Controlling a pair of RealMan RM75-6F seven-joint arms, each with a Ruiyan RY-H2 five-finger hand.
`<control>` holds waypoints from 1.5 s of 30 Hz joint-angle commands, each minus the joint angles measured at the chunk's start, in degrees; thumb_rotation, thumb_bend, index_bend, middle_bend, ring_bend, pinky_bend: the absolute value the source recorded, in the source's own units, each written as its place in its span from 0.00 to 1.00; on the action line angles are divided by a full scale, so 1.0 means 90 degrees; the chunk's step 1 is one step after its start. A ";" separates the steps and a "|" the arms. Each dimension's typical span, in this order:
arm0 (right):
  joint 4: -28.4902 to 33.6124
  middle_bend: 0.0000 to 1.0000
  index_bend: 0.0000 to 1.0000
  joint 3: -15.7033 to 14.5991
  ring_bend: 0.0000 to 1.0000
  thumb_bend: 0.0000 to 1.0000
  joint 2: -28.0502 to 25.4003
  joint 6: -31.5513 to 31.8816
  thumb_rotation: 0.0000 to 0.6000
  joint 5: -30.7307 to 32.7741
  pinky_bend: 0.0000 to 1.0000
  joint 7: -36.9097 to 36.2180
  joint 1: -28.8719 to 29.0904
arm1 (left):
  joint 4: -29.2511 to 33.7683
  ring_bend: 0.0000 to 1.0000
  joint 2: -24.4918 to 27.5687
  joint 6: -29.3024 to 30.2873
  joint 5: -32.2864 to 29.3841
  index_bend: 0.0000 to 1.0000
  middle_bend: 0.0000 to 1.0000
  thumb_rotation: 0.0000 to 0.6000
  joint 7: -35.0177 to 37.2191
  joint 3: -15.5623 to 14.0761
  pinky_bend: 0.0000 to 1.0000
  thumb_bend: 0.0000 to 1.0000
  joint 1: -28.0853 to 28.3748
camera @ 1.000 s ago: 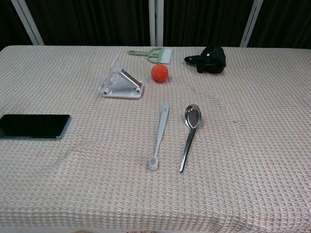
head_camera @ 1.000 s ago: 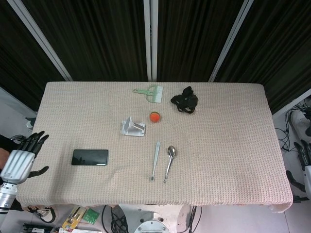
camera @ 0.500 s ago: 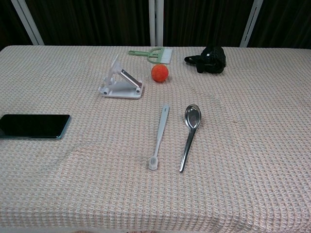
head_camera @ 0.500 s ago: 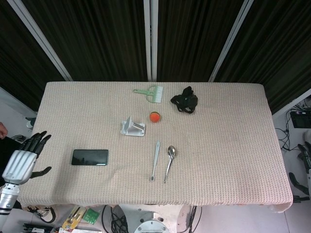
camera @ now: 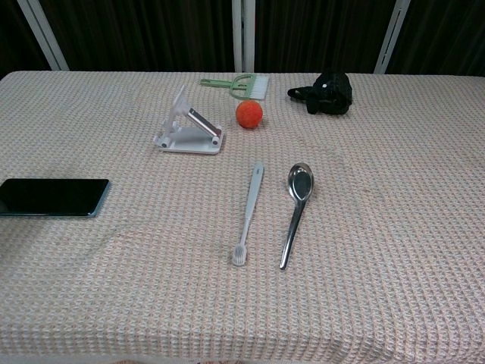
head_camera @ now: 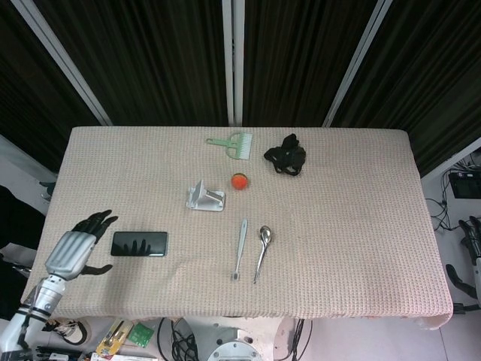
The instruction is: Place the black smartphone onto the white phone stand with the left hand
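At the far left of the head view, the robot's left hand (head_camera: 74,251), silver-backed with dark fingers (head_camera: 96,220), hovers over the near-left edge of the table (head_camera: 361,226) with its beige waffle-weave cloth; its fingers are spread apart and hold nothing, their tips just beside the left end of the flat black rectangular smartphone (head_camera: 139,244), without visibly touching it. The smartphone lies face up on the cloth, well apart from the folding white plastic phone stand (head_camera: 205,198), which sits further back and to the right of it. Taking that stand as the landmark: behind it and a little to its right lies a pale green hand brush with white bristles (head_camera: 233,143); just to its right sits a small orange ball (head_camera: 240,181); nearer than the stand and to its right lie a grey toothbrush (head_camera: 240,249) and a shiny metal spoon (head_camera: 261,250), side by side and roughly parallel, not touching. Further right of the stand and toward the back lies a crumpled black item (head_camera: 285,155). The right hand (head_camera: 473,239) barely shows at the frame's right edge, off the table; its fingers are open.
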State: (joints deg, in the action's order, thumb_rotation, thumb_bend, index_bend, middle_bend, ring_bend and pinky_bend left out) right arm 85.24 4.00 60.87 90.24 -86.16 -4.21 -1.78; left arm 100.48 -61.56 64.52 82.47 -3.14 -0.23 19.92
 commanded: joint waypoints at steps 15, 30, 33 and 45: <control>-0.0184 0.00 0.00 0.0009 0.00 0.21 -0.0051 0.0101 1.00 0.0127 0.00 -0.0216 -0.0138 | -0.0033 0.03 -0.1506 -0.1085 -0.2755 0.14 0.03 0.84 -0.2516 0.0474 0.19 0.13 0.1295; -0.0134 0.00 0.00 0.0027 0.00 0.22 0.0009 0.0017 1.00 0.0151 0.00 -0.0056 -0.0086 | -0.0328 0.03 -0.1907 -0.0895 -0.3993 0.21 0.03 0.84 -0.3489 0.0314 0.19 0.14 0.1638; -0.0118 0.00 0.00 0.0036 0.00 0.22 0.0011 -0.0008 1.00 0.0178 0.00 -0.0028 -0.0077 | -0.0392 0.03 -0.1958 -0.0917 -0.4033 0.22 0.03 0.84 -0.3420 0.0307 0.19 0.14 0.1665; -0.0114 0.00 0.00 0.0045 0.00 0.22 0.0013 -0.0057 1.00 0.0228 0.00 -0.0010 -0.0069 | -0.0581 0.03 -0.2090 -0.0848 -0.4004 0.31 0.03 0.85 -0.3279 0.0239 0.19 0.16 0.1706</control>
State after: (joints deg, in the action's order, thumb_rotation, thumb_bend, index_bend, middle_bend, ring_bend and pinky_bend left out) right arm 84.22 4.41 60.99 89.72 -84.11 -4.30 -2.39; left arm 95.25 -80.36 56.89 46.43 -32.66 1.92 35.26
